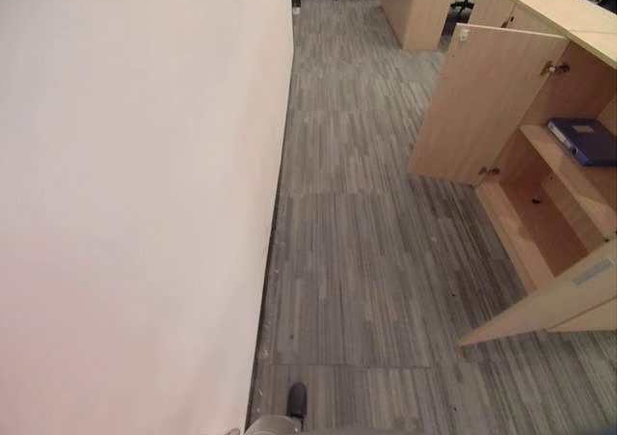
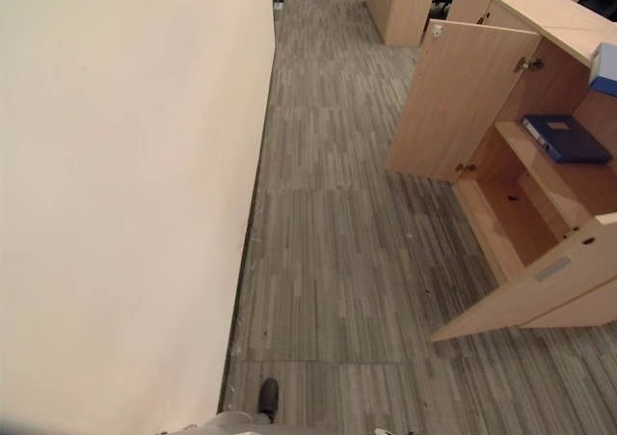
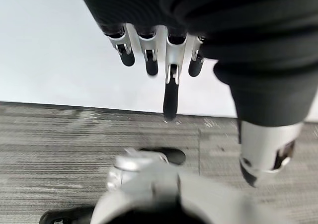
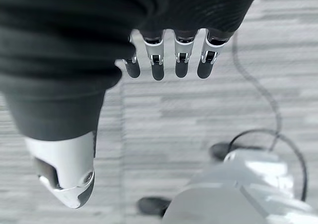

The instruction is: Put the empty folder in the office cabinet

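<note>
Blue folder (image 1: 582, 140) is already lying on the cabinet (image 1: 525, 117) shelf; left hand (image 3: 159, 60) and right hand (image 4: 169, 60) are hanging relaxed, holding nothing, so closing the doors should be coming next.

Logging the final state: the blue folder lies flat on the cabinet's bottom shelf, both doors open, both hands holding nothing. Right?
Not quite. The blue folder lies flat on the upper shelf of the cabinet, not the bottom one, as the left eye view shows. Both doors stand open, and the left hand and right hand hold nothing.
</note>
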Controlling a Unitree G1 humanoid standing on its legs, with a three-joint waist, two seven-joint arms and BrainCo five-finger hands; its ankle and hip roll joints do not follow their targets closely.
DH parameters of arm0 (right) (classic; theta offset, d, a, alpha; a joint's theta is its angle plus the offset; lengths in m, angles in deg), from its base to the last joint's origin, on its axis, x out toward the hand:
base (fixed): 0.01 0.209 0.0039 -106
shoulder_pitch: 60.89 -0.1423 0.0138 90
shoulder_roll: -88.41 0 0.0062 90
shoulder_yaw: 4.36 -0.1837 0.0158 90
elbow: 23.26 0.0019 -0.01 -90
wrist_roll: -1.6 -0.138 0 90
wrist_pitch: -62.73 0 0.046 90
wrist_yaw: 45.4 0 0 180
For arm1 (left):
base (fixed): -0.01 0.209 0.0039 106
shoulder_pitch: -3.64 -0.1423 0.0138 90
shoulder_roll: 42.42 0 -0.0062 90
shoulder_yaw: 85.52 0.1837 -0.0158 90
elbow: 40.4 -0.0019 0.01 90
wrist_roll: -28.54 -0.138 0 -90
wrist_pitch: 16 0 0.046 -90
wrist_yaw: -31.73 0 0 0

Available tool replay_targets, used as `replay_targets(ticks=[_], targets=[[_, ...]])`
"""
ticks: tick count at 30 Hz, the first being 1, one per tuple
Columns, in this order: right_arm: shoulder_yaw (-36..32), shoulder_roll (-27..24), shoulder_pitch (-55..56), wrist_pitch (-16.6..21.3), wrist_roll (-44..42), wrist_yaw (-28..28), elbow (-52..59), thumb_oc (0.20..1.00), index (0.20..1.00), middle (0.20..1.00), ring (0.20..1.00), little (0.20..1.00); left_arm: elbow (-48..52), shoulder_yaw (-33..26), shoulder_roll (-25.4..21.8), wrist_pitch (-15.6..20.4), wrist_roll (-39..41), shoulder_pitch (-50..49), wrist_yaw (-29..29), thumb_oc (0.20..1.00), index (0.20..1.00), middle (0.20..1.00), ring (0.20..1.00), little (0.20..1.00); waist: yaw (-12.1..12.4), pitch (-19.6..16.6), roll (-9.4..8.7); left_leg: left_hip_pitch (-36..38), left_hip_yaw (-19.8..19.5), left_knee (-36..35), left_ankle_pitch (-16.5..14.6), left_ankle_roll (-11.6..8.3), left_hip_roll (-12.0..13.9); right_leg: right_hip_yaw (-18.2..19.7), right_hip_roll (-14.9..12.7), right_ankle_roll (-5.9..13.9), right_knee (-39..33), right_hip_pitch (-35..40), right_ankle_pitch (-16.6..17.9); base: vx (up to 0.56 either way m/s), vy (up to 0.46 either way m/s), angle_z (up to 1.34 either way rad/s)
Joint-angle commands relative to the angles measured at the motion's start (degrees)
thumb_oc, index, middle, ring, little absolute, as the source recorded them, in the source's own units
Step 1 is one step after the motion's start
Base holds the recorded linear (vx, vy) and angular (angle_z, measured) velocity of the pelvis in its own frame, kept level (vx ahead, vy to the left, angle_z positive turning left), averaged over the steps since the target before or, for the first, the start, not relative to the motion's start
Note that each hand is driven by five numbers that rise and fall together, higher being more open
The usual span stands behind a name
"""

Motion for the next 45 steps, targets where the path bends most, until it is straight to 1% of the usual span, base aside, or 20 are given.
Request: replay_targets(ticks=[1, 3, 4, 5, 6, 8, 11, 13, 17, 21, 24, 29, 31, 34, 36, 37, 39, 41, 43, 45], targets=[[0.15, -1.73, -0.53, 0.51, 1.57, 0.07, 3.21, 1.0, 1.0, 1.0, 1.0, 1.0, 3.7, -1.12, -3.51, 3.01, -1.26, 0.1, 6.4, 1.0, 1.0, 1.0, 1.0, 1.0, 1.69, 0.76, -0.67, -1.37, -2.29, 1.83, -4.28, -2.5, -1.7, 1.41, -13.41, 2.49, -6.5, -2.92, 21.89, 0.16, 0.296, 0.03], [1.67, -1.26, -1.15, 1.04, 2.02, 0.18, 5.28, 1.0, 1.0, 1.0, 1.0, 1.0, 4.1, -0.22, -4.23, 3.02, -2.37, 0.02, 6.48, 1.0, 1.0, 1.0, 1.0, 1.0, 1.66, 1.59, 0.06, 3.39, -1.32, 0.57, -7.19, -1.78, -2.45, -4.09, -16.0, 2.04, -0.78, -5.72, 22.42, 0.3, 0.327, 0.21], [2.38, -1.44, -1.65, 1.08, 2.24, 0.07, 6.05, 1.0, 1.0, 1.0, 1.0, 1.0, 4.38, -0.13, -4.22, 3.07, -2.32, -0.09, 6.38, 1.0, 1.0, 1.0, 1.0, 1.0, 1.12, 1.98, 0.89, 3.99, -1.36, 0.49, -7.17, -1.61, -1.61, -5.88, -13.69, 0.84, -1.13, -8.27, 20.3, 0.23, 0.223, -0.16], [2.38, -1.44, -1.65, 1.08, 2.24, 0.07, 6.05, 1.0, 1.0, 1.0, 1.0, 1.0, 4.38, -0.13, -4.22, 3.07, -2.32, -0.09, 6.38, 1.0, 1.0, 1.0, 1.0, 1.0, 1.12, 1.99, 0.89, 4.0, -1.36, 0.49, -7.17, -1.61, -1.61, -5.88, -13.69, 0.84, -1.13, -8.27, 20.29, 0.16, 0.073, -0.07], [2.65, -1.72, -2.42, 1.34, 2.15, 0.1, 7.12, 1.0, 1.0, 1.0, 1.0, 1.0, 5.0, 0.01, -4.52, 3.13, -2.52, -0.07, 6.26, 1.0, 1.0, 1.0, 1.0, 1.0, -0.17, 3.12, 1.74, 5.22, -2.72, 0.98, -7.83, -1.66, -0.96, -6.91, -8.71, 0.74, -3.99, -11.53, 16.12, 0.2, 0.025, 0.12], [2.79, -1.95, -3.02, 1.52, 1.75, 0.14, 7.3, 1.0, 1.0, 1.0, 1.0, 1.0, 4.92, 0.23, -4.49, 3.03, -3.07, -0.36, 6.14, 1.0, 1.0, 1.0, 1.0, 1.0, -1.77, 4.88, 1.48, 7.57, -3.93, 1.95, -9.43, -1.65, -1.63, -6.54, -3.03, 1.35, -9.05, -14.62, 15.13, 0.24, 0.01, 0.3], [2.63, -2.13, -3.09, 1.62, 0.34, -0.01, 6.59, 1.0, 1.0, 1.0, 1.0, 1.0, 4.14, 0.39, -3.92, 2.78, -3.63, -0.92, 5.59, 1.0, 1.0, 1.0, 1.0, 1.0, -3.56, 6.1, -0.67, 11.18, -6.28, 3.29, -12.28, -1.27, -4.01, -4.01, 3.96, 2.93, -18.95, -17.02, 17.81, 0.29, -0.014, 0.78], [2.04, -2.29, -2.7, 1.59, -0.32, -0.07, 6.24, 1.0, 1.0, 1.0, 1.0, 1.0, 3.48, 0.2, -3.68, 2.62, -4.13, -1.02, 5.12, 1.0, 1.0, 1.0, 1.0, 1.0, -4.31, 6.03, -1.52, 13.0, -7.78, 3.13, -13.35, -1.13, -5.19, -4.21, 5.77, 3.73, -23.56, -18.53, 20.07, 0.3, -0.018, 0.15], [0.28, -2.29, -0.09, 1.34, -1.03, -0.4, 5.29, 1.0, 1.0, 1.0, 1.0, 1.0, 1.73, -0.96, -3.48, 2.15, -5.13, -1.89, 4.51, 1.0, 1.0, 1.0, 1.0, 1.0, -5.82, 5.13, -2.26, 17.57, -10.98, 1.57, -15.59, -1.52, -5.35, -6.56, 6.24, 4.53, -28.65, -19.3, 22.86, 0.35, -0.081, 0.29], [0.25, -2.38, 1.09, 1.12, -0.65, -0.63, 4.23, 1.0, 1.0, 1.0, 1.0, 1.0, 1.22, -1.36, -3.47, 1.97, -5.67, -2.48, 4.65, 1.0, 1.0, 1.0, 1.0, 1.0, -5.56, 3.39, -1.94, 19.55, -10.5, 0.45, -17.46, -1.71, -4.12, -9.03, 5.59, 3.29, -29.08, -16.67, 21.64, 0.31, -0.116, 0.16], [-0.17, -2.52, 1.12, 1.16, -1.17, -0.5, 3.69, 1.0, 1.0, 1.0, 1.0, 1.0, 1.36, -1.4, -3.31, 2.07, -5.19, -2.17, 4.97, 1.0, 1.0, 1.0, 1.0, 1.0, -5.8, 2.21, -1.16, 20.25, -9.46, 1.28, -18.48, -3.54, -1.86, -8.97, 6.16, 2.4, -27.57, -16.01, 19.5, 0.31, -0.14, 0.08], [-0.21, -2.97, 0.59, 1.39, -2.19, -0.44, 4.1, 1.0, 1.0, 1.0, 1.0, 1.0, 2.68, 0.38, -3.13, 2.58, -4.93, -0.71, 5.15, 1.0, 1.0, 1.0, 1.0, 1.0, -6.67, 1.79, -0.87, 18.84, -7.08, 7.74, -16.27, -6.51, 1.41, -8.43, 6.81, 1.56, -26.95, -13.74, 17.57, 0.27, -0.152, 0.12], [0.15, -2.9, 0.32, 1.53, -2.65, -0.49, 4.31, 1.0, 1.0, 1.0, 1.0, 1.0, 4.04, 0.82, -3.2, 2.68, -3.96, 0.09, 5.51, 1.0, 1.0, 1.0, 1.0, 1.0, -6.59, 2.19, -1.67, 15.35, -3.42, 17.99, -12.04, -8.82, 3.35, -7.18, 7.3, 0.53, -27.88, -10.08, 15.96, 0.29, -0.204, -0.05], [0.17, -3.21, -0.01, 1.46, -2.84, -0.29, 4.75, 1.0, 1.0, 1.0, 1.0, 1.0, 5.24, 0.58, -3.59, 2.3, -3.42, 0.35, 6.08, 1.0, 1.0, 1.0, 1.0, 1.0, -5.41, 3.66, -3.29, 6.36, -1.23, 39.22, -5.47, -8.33, 4.3, -5.12, 7.39, -1.44, -28.95, -6.34, 14.57, 0.22, -0.218, -0.04], [0.25, -3.67, -0.2, 1.23, -2.72, 0.02, 4.72, 1.0, 1.0, 1.0, 1.0, 1.0, 5.5, 0.47, -3.53, 2.25, -3.16, 0.24, 6.49, 1.0, 1.0, 1.0, 1.0, 1.0, -4.43, 4.51, -4.14, 1.71, 0.66, 48.28, -4.65, -7.38, 4.77, -3.63, 7.24, -2.5, -30.05, -3.76, 13.91, 0.19, -0.166, -0.49], [0.29, -3.87, -0.24, 1.13, -2.69, 0.23, 4.58, 1.0, 1.0, 1.0, 1.0, 1.0, 5.61, 0.31, -3.46, 2.34, -2.86, 0.16, 6.55, 1.0, 1.0, 1.0, 1.0, 1.0, -3.98, 4.66, -4.81, -1.1, 1.64, 49.1, -5.38, -6.43, 4.95, -3.0, 6.67, -2.83, -30.34, -2.72, 13.52, 0.19, -0.094, -0.57], [0.26, -4.05, -0.12, 1.06, -2.63, 0.52, 4.53, 1.0, 1.0, 1.0, 1.0, 1.0, 5.52, 0.11, -3.22, 2.47, -2.19, -0.49, 6.42, 1.0, 1.0, 1.0, 1.0, 1.0, -2.59, 5.27, -5.67, -6.83, 2.33, 47.22, -9.38, -4.31, 4.71, -1.55, 5.84, -2.76, -31.01, -0.47, 13.18, 0.21, -0.035, -0.53], [0.7, -4.15, -0.16, 1.1, -2.15, 0.73, 4.18, 1.0, 1.0, 1.0, 1.0, 1.0, 5.13, -0.06, -3.37, 2.59, -2.15, -0.64, 6.53, 1.0, 1.0, 1.0, 1.0, 1.0, -1.51, 5.89, -5.81, -9.46, 0.75, 39.27, -10.82, -3.79, 2.84, 0.25, 5.5, -2.14, -31.19, 0.51, 12.78, 0.18, 0.043, -0.46], [1.22, -4.36, -0.08, 1.09, -1.54, 0.71, 3.93, 1.0, 1.0, 1.0, 1.0, 1.0, 4.6, 0.03, -3.54, 2.6, -2.4, -0.76, 6.59, 1.0, 1.0, 1.0, 1.0, 1.0, -0.53, 5.81, -5.26, -9.79, -3.63, 24.01, -9.01, -4.72, 1.13, 1.87, 5.54, -1.45, -31.76, 1.8, 11.71, 0.22, 0.098, -0.63], [1.17, -4.46, 0.06, 1.29, -1.37, 0.85, 3.71, 1.0, 1.0, 1.0, 1.0, 1.0, 4.23, -0.03, -3.63, 2.78, -1.92, -0.84, 6.6, 1.0, 1.0, 1.0, 1.0, 1.0, 0.23, 5.68, -4.15, -10.2, -10.38, 9.53, -2.63, -6.63, 1.52, 3.44, 6.51, -1.47, -31.9, 3.36, 10.57, 0.28, 0.079, -0.59]])
